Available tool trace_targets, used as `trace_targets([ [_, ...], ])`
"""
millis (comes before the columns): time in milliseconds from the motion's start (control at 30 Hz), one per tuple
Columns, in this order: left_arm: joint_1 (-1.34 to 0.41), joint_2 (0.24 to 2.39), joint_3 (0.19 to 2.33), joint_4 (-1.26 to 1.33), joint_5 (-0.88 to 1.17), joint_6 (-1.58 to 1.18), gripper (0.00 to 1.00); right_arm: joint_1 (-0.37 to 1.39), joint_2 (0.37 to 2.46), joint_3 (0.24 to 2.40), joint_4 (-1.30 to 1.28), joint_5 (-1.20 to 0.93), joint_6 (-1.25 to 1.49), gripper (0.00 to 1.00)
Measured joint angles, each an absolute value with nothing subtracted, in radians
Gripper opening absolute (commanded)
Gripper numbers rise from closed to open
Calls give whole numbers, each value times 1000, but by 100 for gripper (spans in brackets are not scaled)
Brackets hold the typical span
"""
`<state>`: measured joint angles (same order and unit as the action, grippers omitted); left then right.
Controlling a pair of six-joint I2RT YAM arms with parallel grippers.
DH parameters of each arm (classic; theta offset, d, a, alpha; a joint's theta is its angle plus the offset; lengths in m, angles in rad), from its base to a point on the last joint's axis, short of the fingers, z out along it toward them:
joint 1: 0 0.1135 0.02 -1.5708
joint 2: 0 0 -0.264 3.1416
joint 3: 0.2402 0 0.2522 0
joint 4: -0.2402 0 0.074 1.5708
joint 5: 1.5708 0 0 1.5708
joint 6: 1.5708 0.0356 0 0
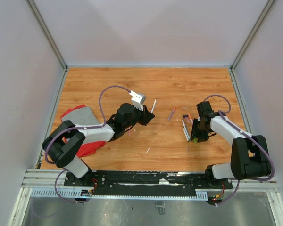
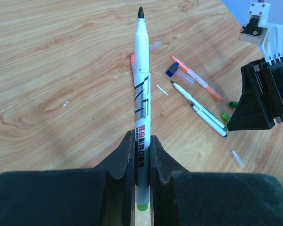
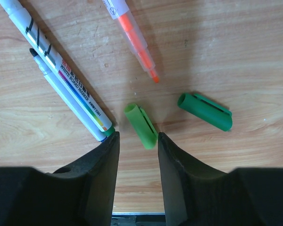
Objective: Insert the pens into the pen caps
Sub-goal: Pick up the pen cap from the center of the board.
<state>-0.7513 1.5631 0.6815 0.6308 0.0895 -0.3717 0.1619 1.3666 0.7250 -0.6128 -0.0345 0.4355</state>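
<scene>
Gripping a white green-ended pen (image 2: 141,94) by its lower barrel, our left gripper (image 2: 141,153) is clamped tight, the nib pointing to twelve o'clock in its wrist view. Our right gripper (image 3: 137,141) stands parted and holds nothing. The near end of a light green cap (image 3: 141,125) lies between its fingertips. A darker green cap (image 3: 205,111) lies at three o'clock of that cap, an orange pen (image 3: 132,37) at twelve, and two white pens (image 3: 61,80) at ten.
</scene>
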Motion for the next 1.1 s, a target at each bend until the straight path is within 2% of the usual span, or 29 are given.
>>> trace_targets([
  [533, -751, 1567, 683, 626, 87, -372, 0, 155, 1406, 724, -592, -10, 426, 27],
  [933, -751, 1570, 683, 625, 73, -371, 0, 155, 1396, 724, -586, -2, 418, 9],
  [1100, -751, 1568, 682, 626, 51, -372, 1, 155, 1303, 720, -581, -3, 404, 3],
])
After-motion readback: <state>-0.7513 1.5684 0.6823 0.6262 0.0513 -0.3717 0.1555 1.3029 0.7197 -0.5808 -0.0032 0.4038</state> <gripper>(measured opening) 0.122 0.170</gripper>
